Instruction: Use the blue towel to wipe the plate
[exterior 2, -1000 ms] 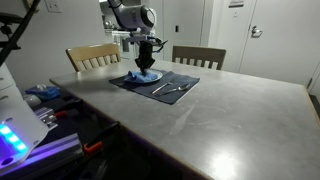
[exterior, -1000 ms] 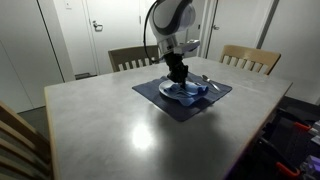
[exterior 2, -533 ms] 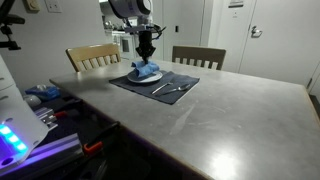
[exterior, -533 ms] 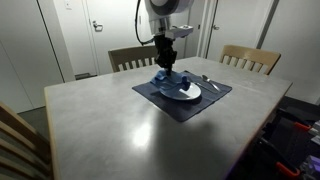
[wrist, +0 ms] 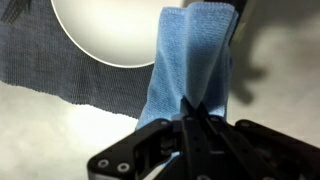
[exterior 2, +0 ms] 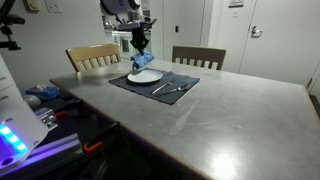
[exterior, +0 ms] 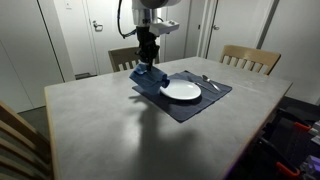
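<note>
My gripper (exterior: 149, 62) is shut on the blue towel (exterior: 148, 76), which hangs from it above the near-left corner of the dark placemat (exterior: 183, 103). The white plate (exterior: 182, 91) lies bare on the placemat, to the right of the towel. In the other exterior view the gripper (exterior 2: 139, 55) holds the towel (exterior 2: 139, 63) just above and behind the plate (exterior 2: 145, 76). In the wrist view the towel (wrist: 188, 65) hangs from the gripper (wrist: 198, 108), with the plate (wrist: 110, 30) at upper left.
A fork and spoon (exterior: 206, 82) lie on the placemat beside the plate, also seen in an exterior view (exterior 2: 170, 88). Two wooden chairs (exterior: 250, 58) stand behind the grey table (exterior: 120, 130). Another chair back (exterior: 15, 140) is at the near left.
The gripper has lifted the towel off the plate and moved left and up. The plate, covered a second ago, is now fully uncovered.
</note>
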Motion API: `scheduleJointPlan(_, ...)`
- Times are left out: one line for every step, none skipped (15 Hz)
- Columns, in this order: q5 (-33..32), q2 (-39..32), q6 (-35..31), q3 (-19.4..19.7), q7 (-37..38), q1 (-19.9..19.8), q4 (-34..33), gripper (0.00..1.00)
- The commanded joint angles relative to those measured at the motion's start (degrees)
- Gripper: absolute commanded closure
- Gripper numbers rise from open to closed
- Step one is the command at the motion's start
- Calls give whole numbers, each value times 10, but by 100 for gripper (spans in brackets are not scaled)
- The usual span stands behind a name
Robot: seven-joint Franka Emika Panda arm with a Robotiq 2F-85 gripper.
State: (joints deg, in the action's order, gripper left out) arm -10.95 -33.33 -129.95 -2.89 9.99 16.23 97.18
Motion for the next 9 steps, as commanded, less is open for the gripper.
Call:
scheduleJointPlan(10,-47,-28,-8,2,-3,-52,99)
scheduleJointPlan(14,-60,-30,-9,-2,-5,-68,99)
scheduleJointPlan(17,-74,-25,-9,-4,-5,-85,99)
scheduleJointPlan(18,-88,-22,-8,-5,-4,-102,99)
scheduleJointPlan(21,-104,-15,-9,-9,-4,-121,99)
scheduleJointPlan(21,-117,-5,-8,-10,-3,-139,99)
scheduleJointPlan(20,-133,7,-7,-12,-1,-159,99)
scheduleJointPlan(20,-147,14,-6,-12,-1,-176,99)
scheduleJointPlan(21,-161,23,-6,-14,-1,-192,99)
